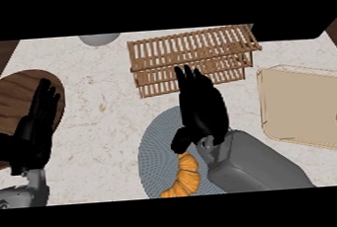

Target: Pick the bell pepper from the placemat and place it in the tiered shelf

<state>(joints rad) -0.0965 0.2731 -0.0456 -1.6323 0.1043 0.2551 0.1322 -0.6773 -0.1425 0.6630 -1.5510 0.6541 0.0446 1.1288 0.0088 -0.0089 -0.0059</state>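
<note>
Right hand, fingers straight and released, sits mid-frame over the placemat, bell pepper just below it; left hand rests open at left

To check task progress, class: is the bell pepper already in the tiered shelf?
No, the bell pepper lies on the grey placemat by the right hand, apart from the tiered shelf.
</note>
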